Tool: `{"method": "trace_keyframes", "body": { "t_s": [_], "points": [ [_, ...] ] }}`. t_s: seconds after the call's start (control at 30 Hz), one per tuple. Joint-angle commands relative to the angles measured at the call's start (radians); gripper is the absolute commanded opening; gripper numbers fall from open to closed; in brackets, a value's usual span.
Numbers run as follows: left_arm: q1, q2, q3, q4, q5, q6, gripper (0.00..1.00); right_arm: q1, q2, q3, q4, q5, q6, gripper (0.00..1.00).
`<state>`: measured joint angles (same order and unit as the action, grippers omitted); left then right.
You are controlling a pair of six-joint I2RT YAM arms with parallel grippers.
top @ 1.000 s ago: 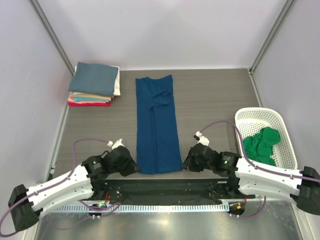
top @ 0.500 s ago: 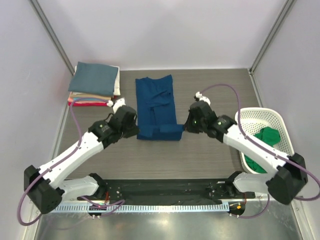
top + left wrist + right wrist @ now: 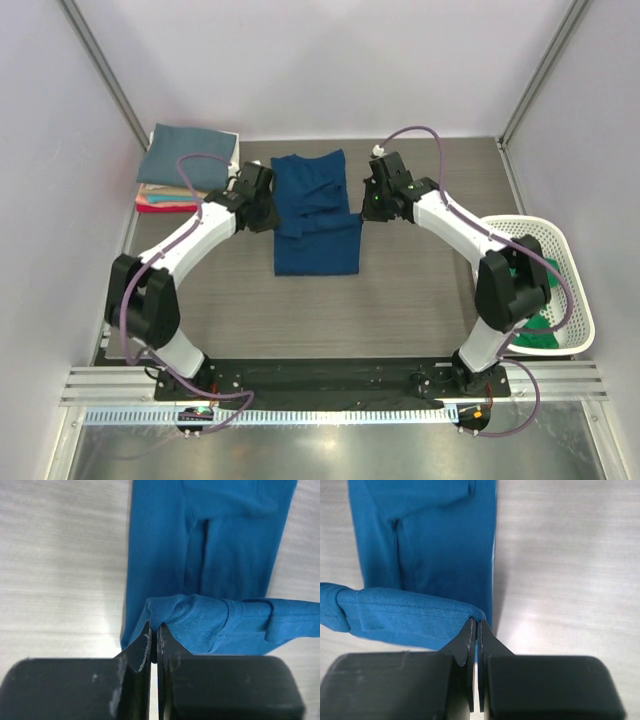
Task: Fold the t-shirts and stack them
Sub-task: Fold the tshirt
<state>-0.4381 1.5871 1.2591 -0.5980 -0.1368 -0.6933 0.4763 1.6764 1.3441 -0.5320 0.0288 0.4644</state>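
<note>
white shells over black joints on the left arm (image 3: pixel 195 235) and right arm (image 3: pixel 450 225); a purple cable (image 3: pixel 420 130) loops from each; black, pale-scuffed fingers (image 3: pixel 140 652) at lower frame.

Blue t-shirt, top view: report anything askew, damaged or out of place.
Nothing is damaged or spilled. The blue t-shirt is mid-fold. The left end effector and the right end effector each pinch a hem corner above the table. The cloth bunches up beside the left one instead of lying flat.

The left gripper (image 3: pixel 267 210) and right gripper (image 3: pixel 366 208) hold the blue t-shirt (image 3: pixel 318 250) doubled over on the table (image 3: pixel 410 300)
</note>
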Motion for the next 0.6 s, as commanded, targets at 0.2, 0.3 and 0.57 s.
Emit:
{"method": "trace_keyframes", "body": {
  "t_s": [0.2,0.3,0.57],
  "points": [
    [0.104,0.162,0.178,0.033,0.092,0.071,0.01,-0.070,0.172,0.197,0.055,-0.102,-0.079,0.01],
    [0.114,0.221,0.207,0.032,0.104,0.074,0.02,-0.084,0.242,0.253,0.058,-0.125,-0.073,0.01],
    [0.148,0.350,0.319,0.023,0.158,0.072,0.17,-0.103,0.362,0.361,0.055,-0.135,-0.061,0.14]
  ]
}}
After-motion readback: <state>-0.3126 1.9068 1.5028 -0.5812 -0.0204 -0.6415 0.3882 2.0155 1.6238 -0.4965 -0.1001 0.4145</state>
